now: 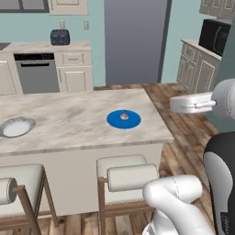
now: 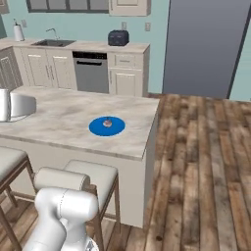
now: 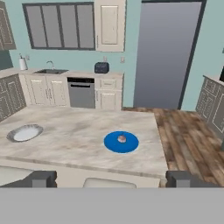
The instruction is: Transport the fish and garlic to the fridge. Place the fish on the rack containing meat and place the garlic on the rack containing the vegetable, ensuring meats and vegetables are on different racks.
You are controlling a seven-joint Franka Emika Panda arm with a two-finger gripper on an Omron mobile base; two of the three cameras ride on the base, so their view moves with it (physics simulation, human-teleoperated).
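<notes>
Reaching for the garlic (image 3: 122, 139) is where trouble could start: the small rounded bulb sits at the middle of the blue plate (image 3: 112, 143) on the island tabletop (image 3: 74, 140), and a slightly off-centre close may roll it off the plate. The gripper (image 3: 109, 178) hangs short of the plate, jaws spread wide, holding nothing. The fridge (image 3: 164, 57) stands shut beyond the plate; no fish is visible.

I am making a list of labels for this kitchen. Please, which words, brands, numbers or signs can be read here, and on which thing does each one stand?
None can be read.
The toaster, dishwasher, microwave, fridge and blue plate show no legible text.
</notes>
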